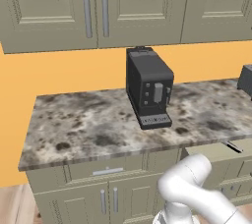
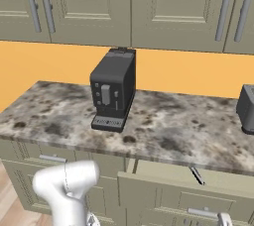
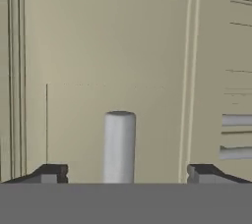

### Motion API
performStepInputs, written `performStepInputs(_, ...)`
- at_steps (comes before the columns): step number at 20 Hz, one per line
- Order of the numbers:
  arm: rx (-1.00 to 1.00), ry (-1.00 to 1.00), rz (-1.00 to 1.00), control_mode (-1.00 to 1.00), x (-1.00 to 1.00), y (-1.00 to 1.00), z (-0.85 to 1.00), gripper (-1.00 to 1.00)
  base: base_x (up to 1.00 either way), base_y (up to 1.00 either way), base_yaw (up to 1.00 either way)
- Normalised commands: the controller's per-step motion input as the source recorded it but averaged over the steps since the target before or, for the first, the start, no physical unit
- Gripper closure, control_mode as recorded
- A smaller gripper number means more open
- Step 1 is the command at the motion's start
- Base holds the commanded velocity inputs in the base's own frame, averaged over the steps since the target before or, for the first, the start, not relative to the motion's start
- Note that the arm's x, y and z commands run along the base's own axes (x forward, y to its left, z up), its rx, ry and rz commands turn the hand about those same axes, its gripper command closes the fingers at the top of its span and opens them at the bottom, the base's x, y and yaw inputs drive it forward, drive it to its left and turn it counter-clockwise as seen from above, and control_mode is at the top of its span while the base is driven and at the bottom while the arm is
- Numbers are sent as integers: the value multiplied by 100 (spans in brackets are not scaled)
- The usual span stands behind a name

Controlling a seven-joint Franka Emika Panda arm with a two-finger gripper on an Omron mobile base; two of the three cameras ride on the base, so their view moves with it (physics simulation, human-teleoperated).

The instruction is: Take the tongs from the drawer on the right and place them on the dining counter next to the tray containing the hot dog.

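As I read my feeds from left to right, these are the items I can confirm.

Left cupboard: I see a closed drawer with a silver pull [image 1: 107,171] under the desk's front edge, left of the open one, with cabinet doors below it.

Desk: I have the speckled grey-brown stone desk [image 1: 74,129] running along the orange wall, under the beige upper cabinets [image 1: 93,7].

Coffee machine: I see a dark coffee machine [image 1: 148,88] upright near the middle of the desk, its back close to the rear edge.

Drawer: I see the drawer [image 2: 183,180] pulled out beneath the desk's front edge, right of the coffee machine, pale inside.

Tongs: I see the tongs [image 2: 197,175] lying flat in the open drawer, a thin black-and-silver sliver; the right base camera shows them [image 1: 233,147] near the drawer's middle.

Dark appliance: I can make out a dark box [image 2: 246,110] at the desk's right end, cut by the frame.

Fingers: I see the fingers [image 3: 127,174] released and spread wide, one tip each side of an upright silver handle [image 3: 119,144] on a beige cabinet front, neither tip touching it.
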Motion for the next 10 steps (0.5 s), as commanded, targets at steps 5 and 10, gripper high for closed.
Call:
performStepInputs(5,0,-7,2,-100,-38,0,55,-100,0,0,0)
performStepInputs(10,-1,-1,3,-100,4,0,69,-100,0,0,0)
